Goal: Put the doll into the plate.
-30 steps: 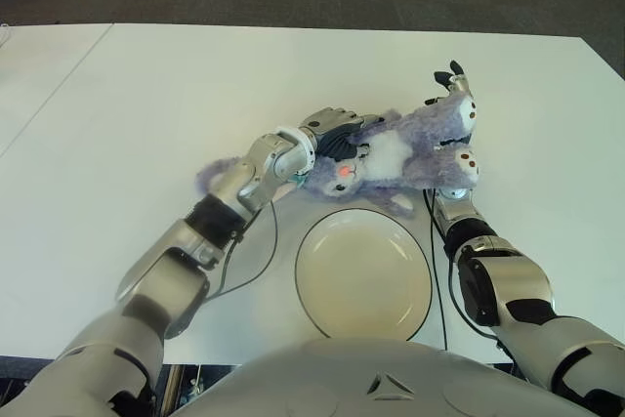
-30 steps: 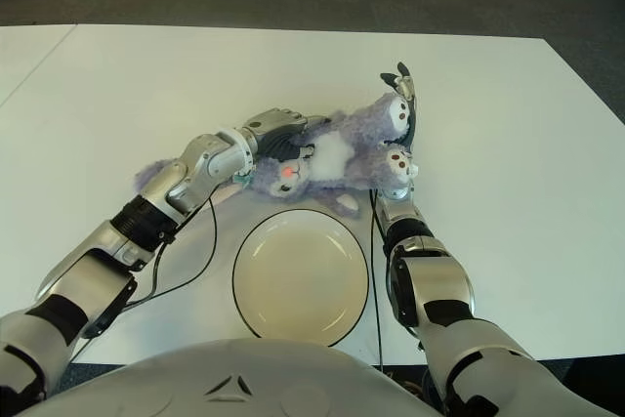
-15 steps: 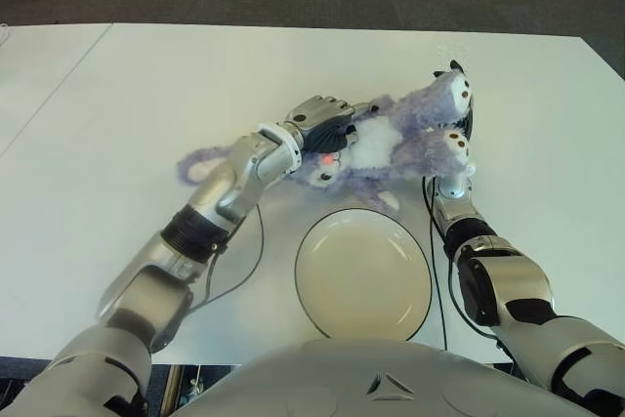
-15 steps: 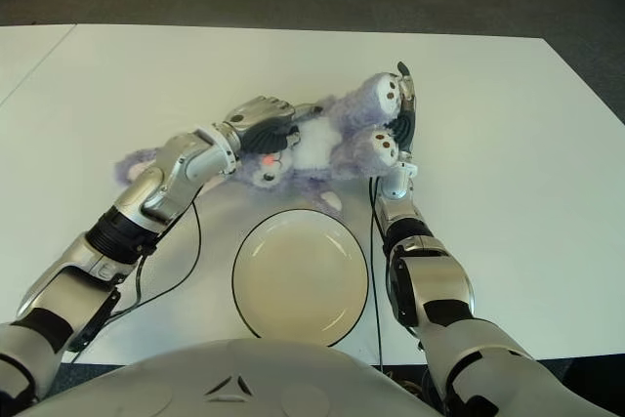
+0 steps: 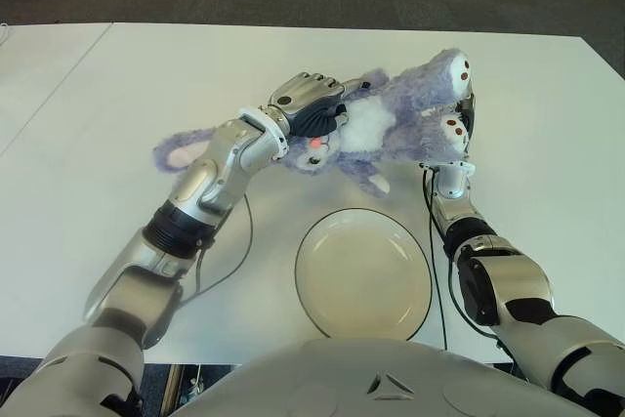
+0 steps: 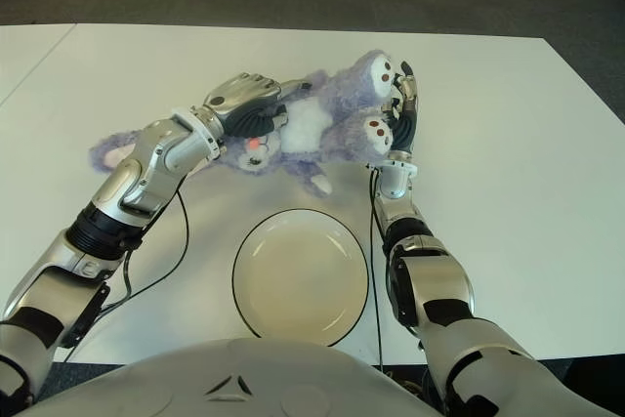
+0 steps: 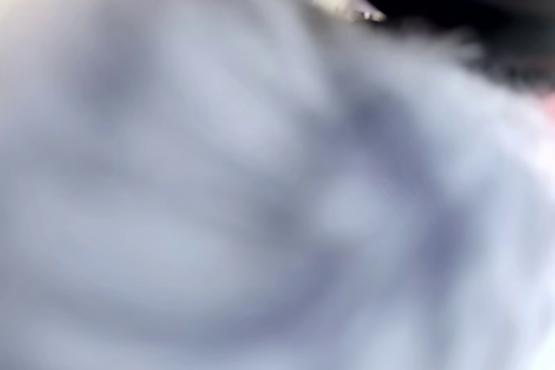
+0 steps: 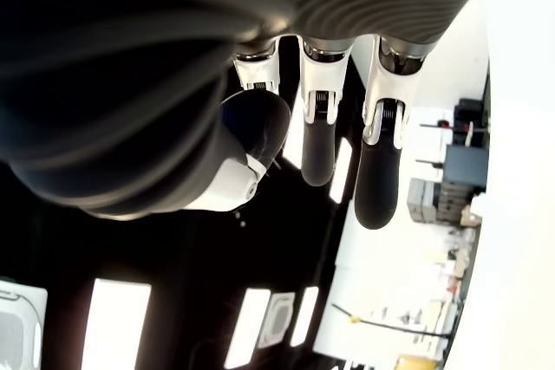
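Basically the white worktop (image 5: 117, 95) is carrying everything, with the plate (image 5: 363, 273) as the landmark, sitting empty at the near edge in front of the robot. The doll (image 5: 391, 129), a purple plush with a white belly, is hanging in the air beyond the plate, off the worktop, lying sideways with one long ear (image 5: 181, 151) trailing out toward the robot's left. Not yet in the plate.

The left hand (image 5: 311, 109) is gripping the doll at the head end, beyond the plate and a bit left, fingers curling over the fur; its wrist view is showing only blurred fur pressed against the lens. The right hand (image 6: 403, 119) is standing upright beyond the plate's right rim, fingers straight and loosely together, open and empty near the doll's feet.

Judging handling: doll is looking light, soft and floppy, so it is likely sagging and the ears dragging; fur may be slipping under a flat palm. Best hold is probably around the thick torso or head, squeezing firmly, since nothing here is fragile.
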Motion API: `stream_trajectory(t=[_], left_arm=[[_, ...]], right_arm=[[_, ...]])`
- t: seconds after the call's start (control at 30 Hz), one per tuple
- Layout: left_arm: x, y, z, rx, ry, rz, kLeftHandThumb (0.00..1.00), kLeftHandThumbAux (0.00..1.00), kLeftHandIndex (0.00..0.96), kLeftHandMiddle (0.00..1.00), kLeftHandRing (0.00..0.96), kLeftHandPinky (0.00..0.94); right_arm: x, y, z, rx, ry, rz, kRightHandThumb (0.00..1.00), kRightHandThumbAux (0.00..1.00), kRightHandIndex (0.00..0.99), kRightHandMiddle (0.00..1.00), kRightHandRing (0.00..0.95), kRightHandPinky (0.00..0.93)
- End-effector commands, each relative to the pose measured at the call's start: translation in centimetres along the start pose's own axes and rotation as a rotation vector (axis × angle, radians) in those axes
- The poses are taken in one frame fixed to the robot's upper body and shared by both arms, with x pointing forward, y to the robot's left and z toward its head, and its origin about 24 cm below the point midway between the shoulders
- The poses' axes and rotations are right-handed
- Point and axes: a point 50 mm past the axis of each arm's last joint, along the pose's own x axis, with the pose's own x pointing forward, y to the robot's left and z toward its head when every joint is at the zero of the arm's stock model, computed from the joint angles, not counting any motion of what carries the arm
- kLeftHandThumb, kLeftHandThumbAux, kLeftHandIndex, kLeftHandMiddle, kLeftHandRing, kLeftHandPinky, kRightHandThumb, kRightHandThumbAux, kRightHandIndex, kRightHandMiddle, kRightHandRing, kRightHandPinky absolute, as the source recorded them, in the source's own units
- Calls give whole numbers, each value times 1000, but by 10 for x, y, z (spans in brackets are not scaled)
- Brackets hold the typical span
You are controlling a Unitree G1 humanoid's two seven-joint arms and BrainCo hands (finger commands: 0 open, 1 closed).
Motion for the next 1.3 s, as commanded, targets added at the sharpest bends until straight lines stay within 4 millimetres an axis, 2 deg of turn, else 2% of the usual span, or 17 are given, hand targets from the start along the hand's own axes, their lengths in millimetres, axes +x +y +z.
stream_trajectory(t=[0.03,0.43,0.67,0.9,1.0,1.03,1.1,1.3], left_arm=[[-2,14,-2,51,16,48,786,655,720,816,824,839],[-7,22,-5,88,31,65,779,654,711,810,818,839],[-12,49,1,200,20,112,774,658,719,821,830,850],[-27,61,14,277,-59,94,782,668,736,844,859,875],[-32,63,19,264,-95,83,795,667,693,834,856,852],[-33,63,20,264,-100,80,750,688,503,820,846,842],[-38,64,23,259,-129,62,735,696,443,801,831,827],[-50,70,26,288,-171,-11,731,696,430,753,787,795]], right_arm=[[-112,2,-63,-87,399,68,1000,736,265,67,187,416],[-113,1,-64,-136,388,91,1000,738,256,63,183,418],[-114,1,-64,-138,390,110,1000,738,259,53,179,419],[-114,2,-64,-154,385,118,1000,739,263,41,175,416],[-114,2,-64,-156,385,118,1000,739,266,38,175,416],[-114,2,-64,-156,386,118,1000,739,266,38,175,416],[-114,2,-65,-153,392,118,1000,739,267,37,175,416],[-114,3,-65,-146,398,125,1000,738,268,37,178,420]])
